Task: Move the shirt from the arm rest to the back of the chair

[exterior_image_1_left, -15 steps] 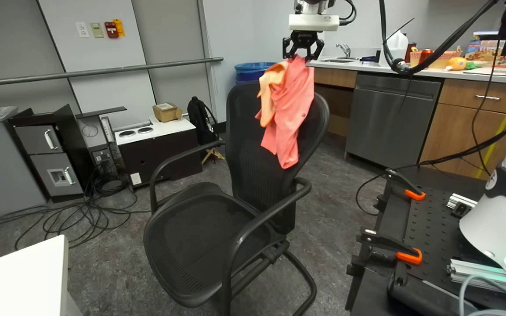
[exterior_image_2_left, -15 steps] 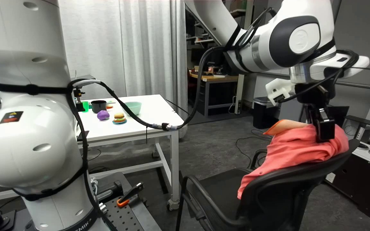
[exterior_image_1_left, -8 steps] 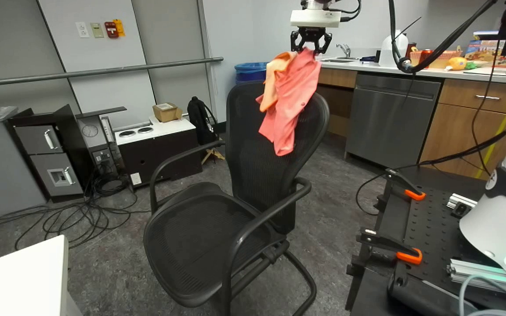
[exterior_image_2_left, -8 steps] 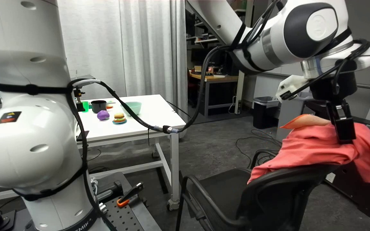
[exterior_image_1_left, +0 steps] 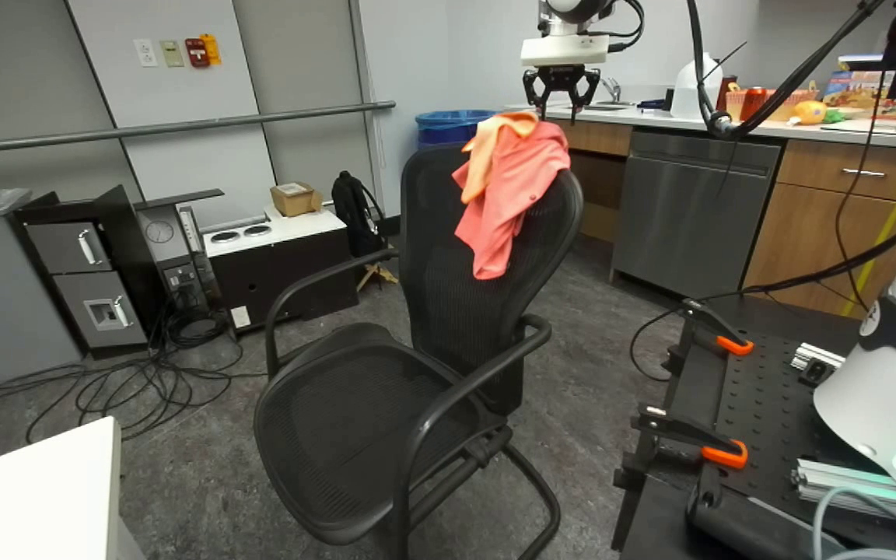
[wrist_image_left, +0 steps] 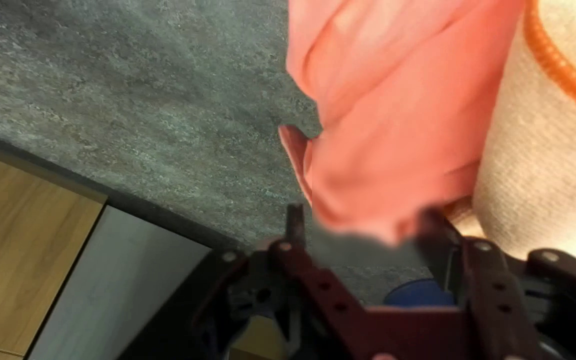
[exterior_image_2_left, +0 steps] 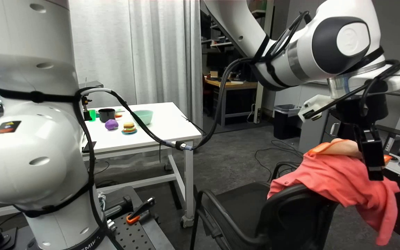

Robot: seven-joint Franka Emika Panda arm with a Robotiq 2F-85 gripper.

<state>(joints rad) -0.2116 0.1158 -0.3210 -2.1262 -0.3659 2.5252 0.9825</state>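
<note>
The coral-pink shirt [exterior_image_1_left: 504,202] with a pale orange-edged part is draped over the top of the black chair's back [exterior_image_1_left: 448,264]. One part hangs down the front of the mesh. In an exterior view the shirt [exterior_image_2_left: 346,177] also hangs down behind the backrest [exterior_image_2_left: 300,218]. My gripper [exterior_image_1_left: 558,115] is open just above the shirt at the top of the backrest. In the wrist view the fingertips [wrist_image_left: 363,215] are apart, with the shirt [wrist_image_left: 398,120] beyond and between them, not pinched. The near arm rest [exterior_image_1_left: 471,381] is bare.
A white table [exterior_image_2_left: 172,121] holds a bowl, a pot and toy food. A black perforated bench [exterior_image_1_left: 767,397] with orange-tipped clamps carries the arm base. A blue bin [exterior_image_1_left: 448,128] stands behind the chair. A counter [exterior_image_1_left: 736,124] holds a jug and a basket.
The gripper moved away from the arm base with the shirt, then lowered and opened. The shirt was let go and settled over the top of the backrest, with part now hanging behind.
</note>
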